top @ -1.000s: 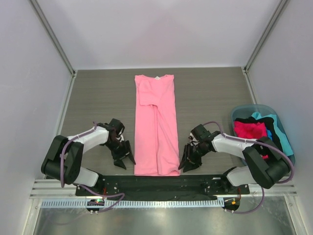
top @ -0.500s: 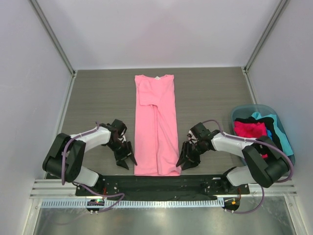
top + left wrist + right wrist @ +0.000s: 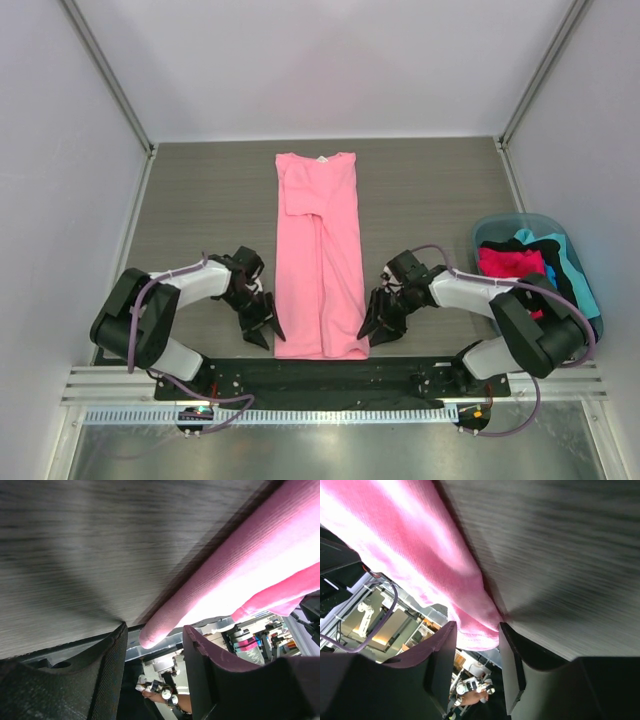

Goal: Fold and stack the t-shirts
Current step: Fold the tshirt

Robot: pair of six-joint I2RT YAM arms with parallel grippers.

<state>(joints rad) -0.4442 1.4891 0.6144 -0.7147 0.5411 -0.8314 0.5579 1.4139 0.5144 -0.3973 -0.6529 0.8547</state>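
Your grey wood-grain tabletop (image 3: 200, 200) carries everything. Down its middle, running from 12 o'clock to 6 o'clock, lies the light pink short-sleeved cloth t-shirt (image 3: 320, 260). It is folded lengthwise into a long narrow strip, with the collar at the 12 o'clock end and the hem at the 6 o'clock end, just short of the black rail where your arms are bolted.

At about 4 o'clock, against the side wall, stands the light-blue plastic tub (image 3: 500, 220). It holds a loose heap of other t-shirts: a black one (image 3: 545, 250), a hot pink one (image 3: 510, 265) and a teal one (image 3: 575, 255) (bunched together, so their outlines are hard to separate).

Your left gripper (image 3: 262, 328) sits low on the tabletop at 7 o'clock, at the hem corner of the light pink shirt. Its wrist camera shows the fingers apart, with the rolled edge of the cloth lying loose in the gap and a clear space beside it, so it is released.

Your right gripper (image 3: 375, 325) is at 5 o'clock, at the opposite hem corner. Here the cloth fills the space between the fingers, and you cannot tell from these views whether it is pinched or only straddled.

A small white neck tag (image 3: 322, 158) shows at the collar.
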